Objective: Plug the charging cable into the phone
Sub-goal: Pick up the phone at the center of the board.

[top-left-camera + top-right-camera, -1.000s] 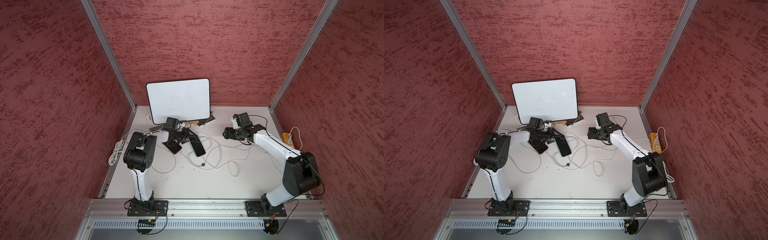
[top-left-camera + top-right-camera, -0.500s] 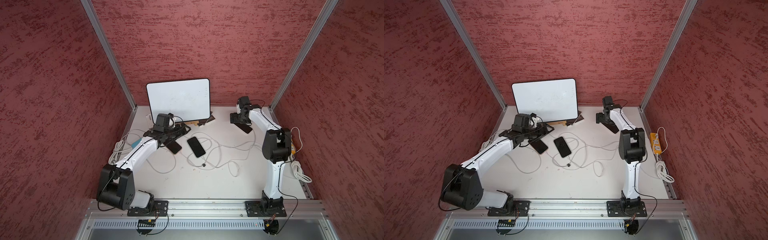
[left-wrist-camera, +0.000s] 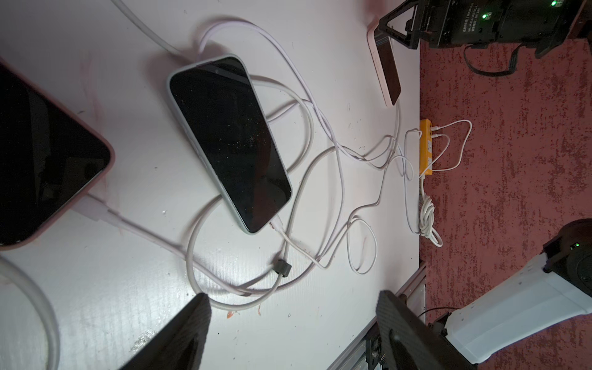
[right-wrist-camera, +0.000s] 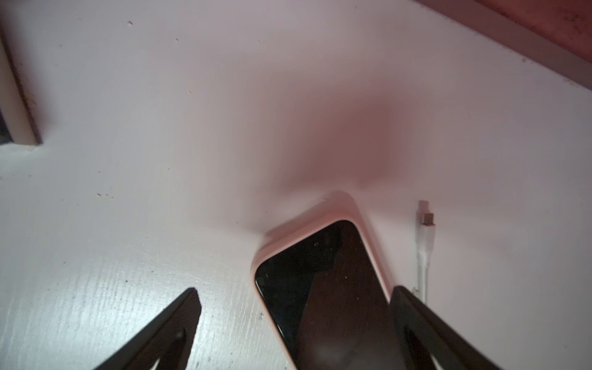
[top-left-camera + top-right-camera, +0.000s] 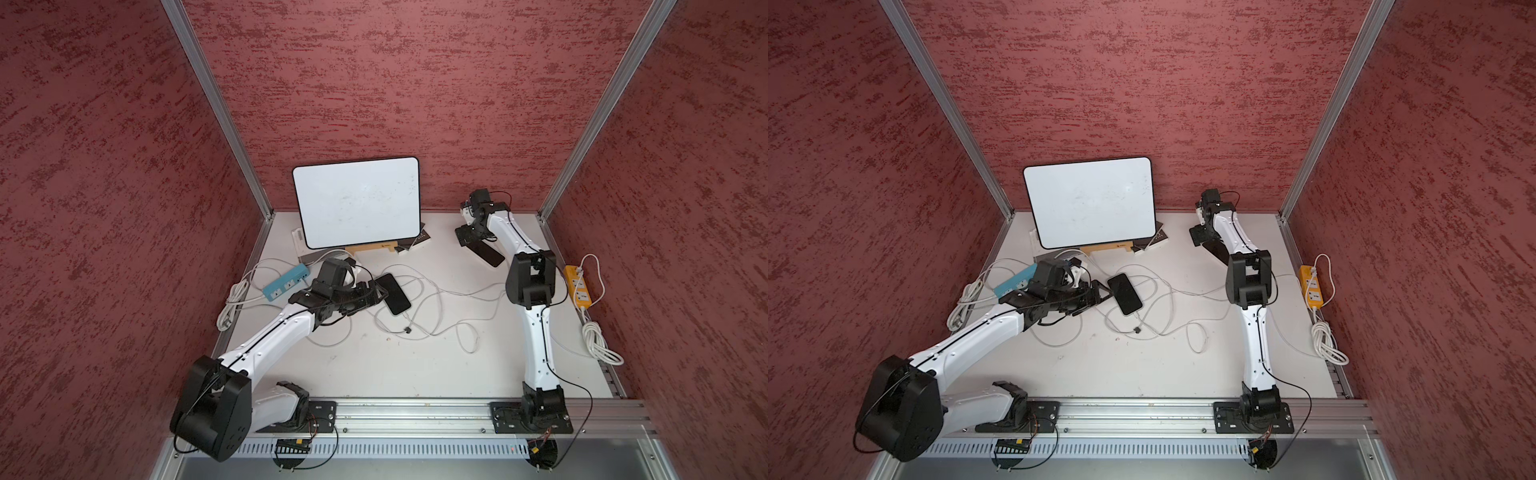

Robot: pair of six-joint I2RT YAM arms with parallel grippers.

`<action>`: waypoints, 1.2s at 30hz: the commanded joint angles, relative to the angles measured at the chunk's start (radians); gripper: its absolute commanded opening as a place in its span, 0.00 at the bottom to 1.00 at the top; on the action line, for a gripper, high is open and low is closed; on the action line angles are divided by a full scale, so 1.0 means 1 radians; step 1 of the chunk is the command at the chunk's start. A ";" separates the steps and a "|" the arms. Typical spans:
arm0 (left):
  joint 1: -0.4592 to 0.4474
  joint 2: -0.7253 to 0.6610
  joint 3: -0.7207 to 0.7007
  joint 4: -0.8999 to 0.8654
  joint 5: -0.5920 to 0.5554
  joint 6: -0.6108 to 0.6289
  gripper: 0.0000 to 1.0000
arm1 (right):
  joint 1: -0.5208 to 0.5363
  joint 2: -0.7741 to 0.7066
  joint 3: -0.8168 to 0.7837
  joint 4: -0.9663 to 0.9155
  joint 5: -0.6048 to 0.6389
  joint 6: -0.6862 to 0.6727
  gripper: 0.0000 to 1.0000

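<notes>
A pink-cased phone (image 4: 323, 282) lies screen up at the back right (image 5: 486, 253), between the spread fingers of my right gripper (image 4: 294, 290), which is open; one finger stands at the case's edge. A white charging cable's free plug (image 4: 426, 221) lies on the table beside that phone, apart from it. My left gripper (image 3: 293, 296) is open and empty, just left of a pale-green-cased phone (image 3: 229, 141) in mid-table (image 5: 1125, 294); a white cable (image 3: 277, 227) sits in its lower end. Another pink-cased phone (image 3: 41, 153) with a cable (image 3: 96, 208) in it lies under the left arm.
A whiteboard (image 5: 357, 201) leans on the back wall over some books. A blue power strip (image 5: 286, 282) lies at the left and an orange one (image 5: 577, 286) with a coiled cord (image 5: 600, 345) at the right edge. Loose white cables (image 5: 432, 311) loop across the middle.
The right gripper has swung from mid-table to the back right, over the pink-cased phone. The left gripper has come forward to the middle phone's left edge.
</notes>
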 commanded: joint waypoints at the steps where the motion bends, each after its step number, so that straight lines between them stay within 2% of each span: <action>1: -0.005 -0.025 -0.009 0.003 -0.011 0.016 0.84 | -0.029 0.017 0.027 -0.041 -0.065 -0.039 0.95; 10: -0.010 -0.001 -0.014 0.037 -0.005 0.011 0.84 | -0.087 0.032 -0.001 -0.032 -0.101 -0.032 0.96; 25: -0.022 0.026 -0.017 0.054 -0.006 0.016 0.84 | -0.090 0.079 -0.023 -0.087 -0.174 -0.011 0.95; 36: -0.023 0.027 -0.022 0.064 -0.003 0.014 0.84 | -0.098 -0.006 -0.132 -0.111 -0.251 0.103 0.95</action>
